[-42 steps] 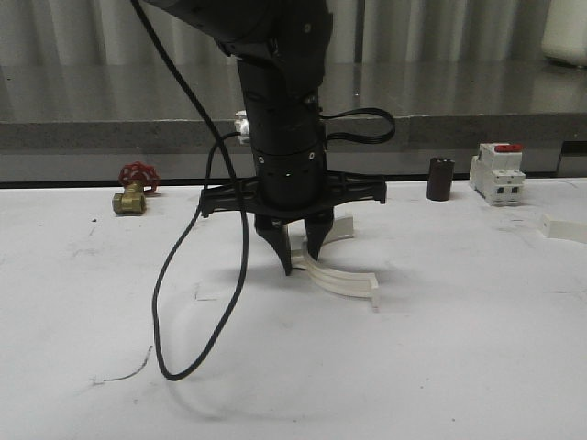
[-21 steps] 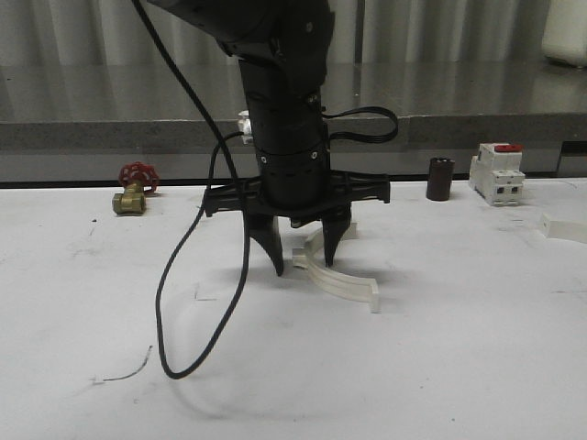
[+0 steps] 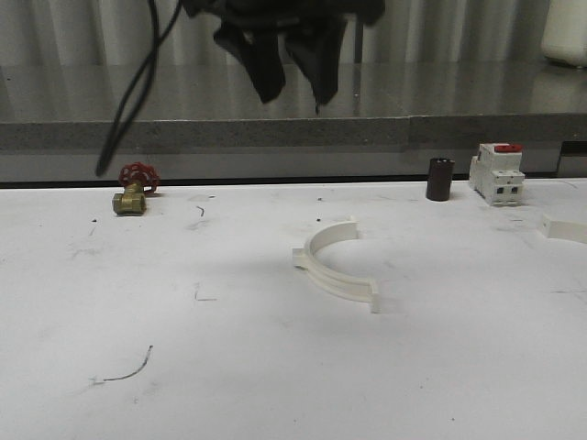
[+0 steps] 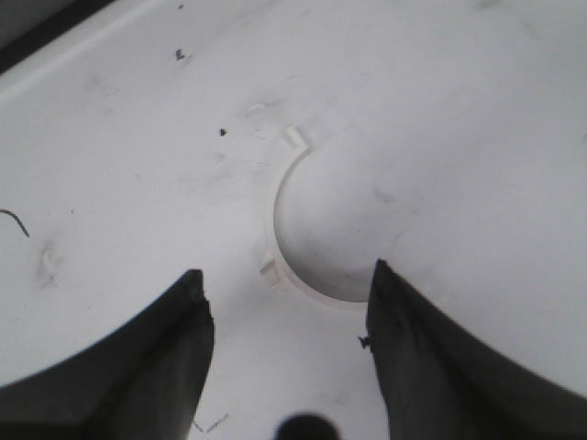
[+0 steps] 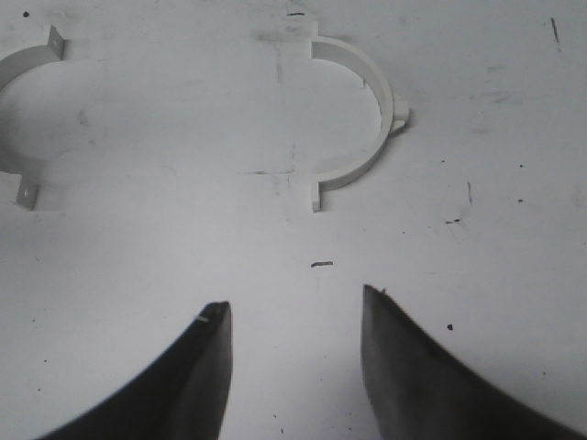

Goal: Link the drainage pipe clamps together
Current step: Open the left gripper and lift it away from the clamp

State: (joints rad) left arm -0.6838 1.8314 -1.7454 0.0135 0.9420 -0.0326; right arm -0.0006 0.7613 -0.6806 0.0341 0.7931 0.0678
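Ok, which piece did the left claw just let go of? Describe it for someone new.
On the white table, look to the middle, in front of the dark cylinder. There lies a white plastic half-ring with flat end tabs; the red-topped breaker is boxy, not curved.

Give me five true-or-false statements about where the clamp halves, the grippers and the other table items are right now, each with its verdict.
1. A white clamp half lies flat on the table, held by nothing. True.
2. The left gripper is shut on that clamp half. False: it hangs open, high above the table.
3. The brass valve with the red handwheel sits to the right of the breaker. False: it is far to the left.
4. The right gripper is open and empty. True.
5. The two clamp halves in the right wrist view are joined into a ring. False: they lie apart.
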